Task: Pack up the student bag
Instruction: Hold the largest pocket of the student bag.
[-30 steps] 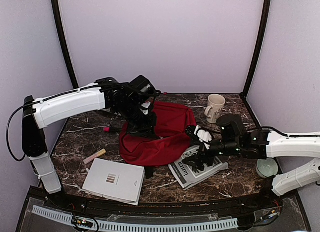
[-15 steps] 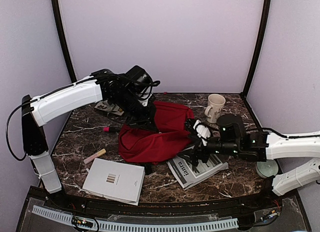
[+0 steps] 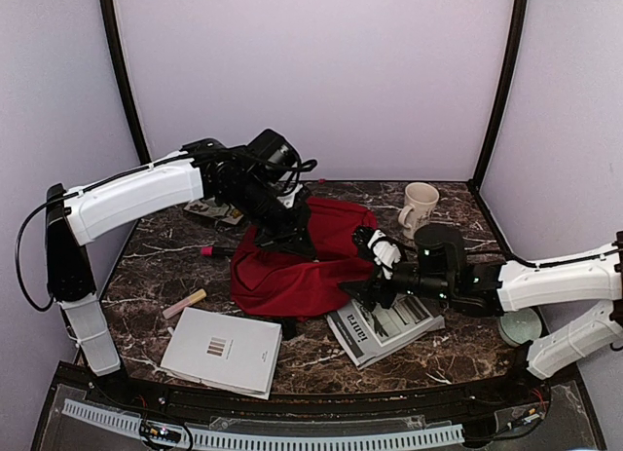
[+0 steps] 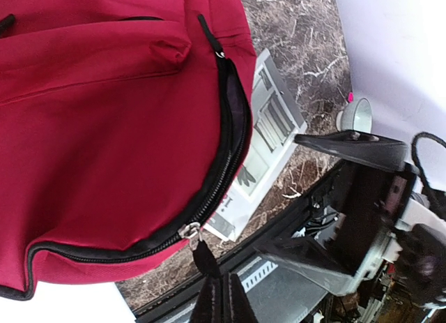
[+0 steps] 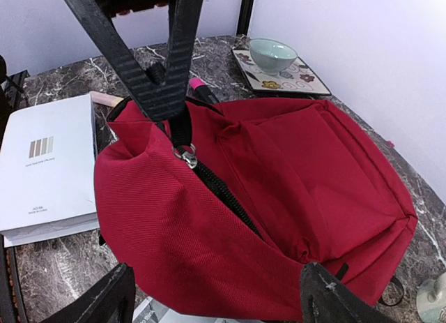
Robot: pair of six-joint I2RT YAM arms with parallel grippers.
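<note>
The student bag (image 3: 311,276) lies slumped in the middle of the dark marbled surface (image 3: 146,266), its red fabric bunched up. One corner is drawn up off the surface. Along its curved side the dark zipper stands partly open, showing a sliver of lining inside.

At the raised corner the black zipper pull (image 5: 182,138) runs up into the left tool (image 5: 166,100), whose fingers are pressed tight together on it. Only that corner hangs from that grip.

The right tool (image 5: 219,295) sits low at the bag's right side. Its fingers are spread wide with nothing between them, facing the red fabric close by. Whether they touch it cannot be told.

Under that tool lies a printed magazine (image 3: 389,326), its left edge tucked beneath the bag's rim. A white book (image 3: 222,349) lies at the near left, just beside the raised corner and apart from the magazine.

A pale chalk-like stick (image 3: 185,303) rests just behind the book. A pink pen (image 3: 208,249) lies by the bag's left flank, under the left arm.

Behind the bag on the left, a small pale green bowl (image 5: 272,54) stands on a flowered tray (image 5: 300,79). A cream mug (image 3: 420,207) stands upright at the back right, near the bag but not touching it. A round pale cup (image 3: 519,324) sits at the far right, beneath the right arm.
</note>
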